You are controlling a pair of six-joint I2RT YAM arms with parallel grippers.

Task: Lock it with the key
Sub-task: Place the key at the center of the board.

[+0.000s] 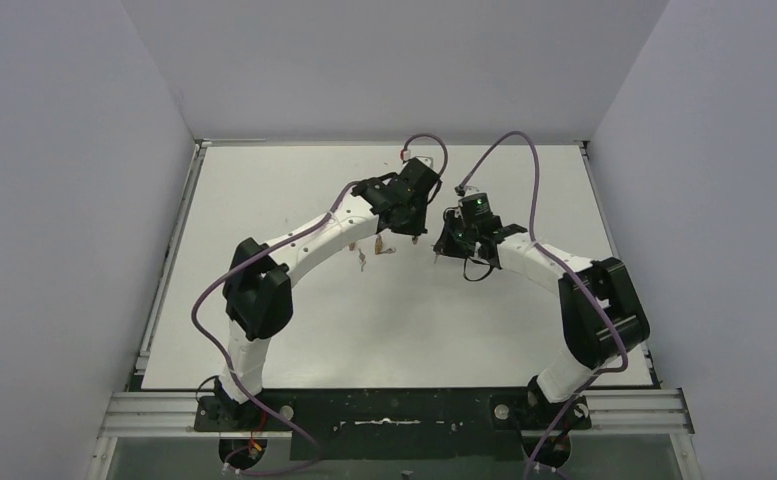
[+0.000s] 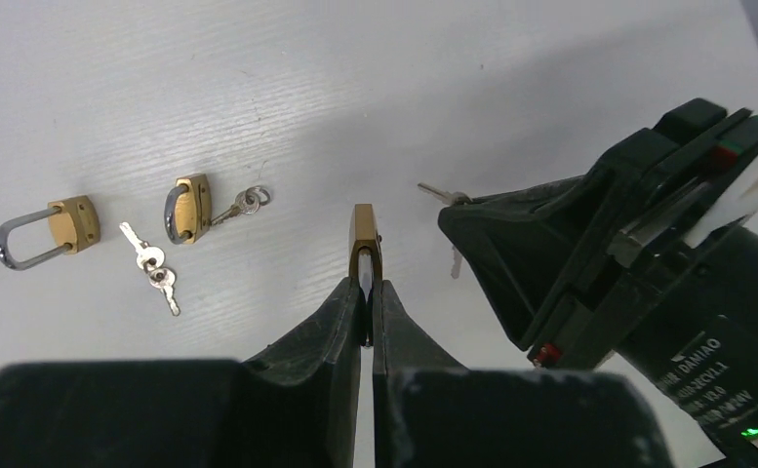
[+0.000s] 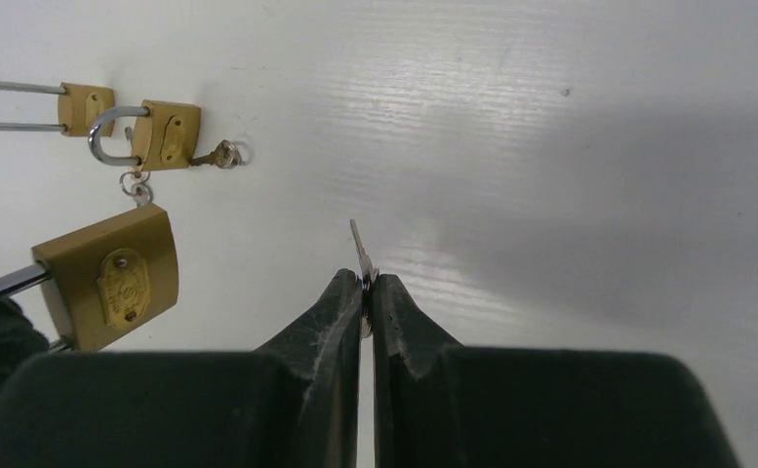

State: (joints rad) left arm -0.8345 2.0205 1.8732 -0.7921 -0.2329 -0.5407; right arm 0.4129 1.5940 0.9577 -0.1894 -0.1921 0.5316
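Note:
My left gripper (image 2: 367,292) is shut on a brass padlock (image 2: 364,234), gripping it by the shackle end, body pointing away, held above the table. The same padlock shows in the right wrist view (image 3: 109,277) at lower left. My right gripper (image 3: 366,285) is shut on a small silver key (image 3: 358,251), its blade sticking out past the fingertips. In the left wrist view that key (image 2: 440,193) pokes out from the right gripper, a short gap right of the padlock. In the top view both grippers, left (image 1: 413,236) and right (image 1: 437,256), face each other at table centre.
Two more brass padlocks lie on the white table: one with a long open shackle (image 2: 51,228) and one with a key in it (image 2: 189,208). A loose pair of keys (image 2: 153,267) lies between them. Grey walls surround the table (image 1: 384,330).

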